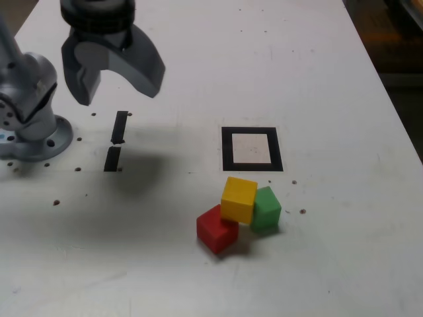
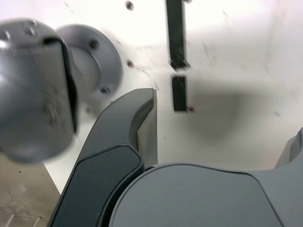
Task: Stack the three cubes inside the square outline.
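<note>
Square outline [image 1: 226,148]: one is seen, a black border around a pale centre, flat on the tabletop [image 1: 330,92]; nothing is set inside it, so the stack is judged not yet begun.
Cubes: three are counted, all clustered just outside the square outline, on the camera-near side of it in the exterior view.
Yellow cube [image 1: 238,199]: nearest the outline; it appears tilted and propped on its two neighbours.
Red cube [image 1: 217,229]: touched by the yellow one, farther from the outline, toward the exterior view's left.
Green cube [image 1: 267,209]: touched by the yellow one, toward the exterior view's right.
Black strips [image 1: 116,140]: two are counted, end to end, well apart from the outline.
Claw [image 1: 112,82]: one, spread wide and empty, held above the strips, well apart from the cubes.
Arm base [image 1: 33,139]: beyond the strips from the outline.
</note>
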`<state>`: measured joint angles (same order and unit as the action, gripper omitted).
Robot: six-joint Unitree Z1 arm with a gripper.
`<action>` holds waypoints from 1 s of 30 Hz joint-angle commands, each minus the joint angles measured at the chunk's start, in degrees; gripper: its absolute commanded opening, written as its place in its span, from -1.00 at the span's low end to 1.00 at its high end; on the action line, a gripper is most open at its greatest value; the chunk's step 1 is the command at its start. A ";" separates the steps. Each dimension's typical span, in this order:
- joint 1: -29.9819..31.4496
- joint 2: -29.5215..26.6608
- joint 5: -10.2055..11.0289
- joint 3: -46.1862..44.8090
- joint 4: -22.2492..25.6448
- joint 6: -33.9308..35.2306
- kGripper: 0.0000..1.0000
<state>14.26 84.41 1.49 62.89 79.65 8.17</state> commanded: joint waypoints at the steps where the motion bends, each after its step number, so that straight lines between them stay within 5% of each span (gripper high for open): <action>1: 3.81 1.69 -0.67 3.46 1.24 2.36 1.00; 12: 18.12 11.93 -1.73 24.82 7.04 13.45 1.00; 30: 20.02 28.86 -1.51 39.04 9.93 18.71 0.90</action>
<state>34.27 112.67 -0.01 101.89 89.18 27.10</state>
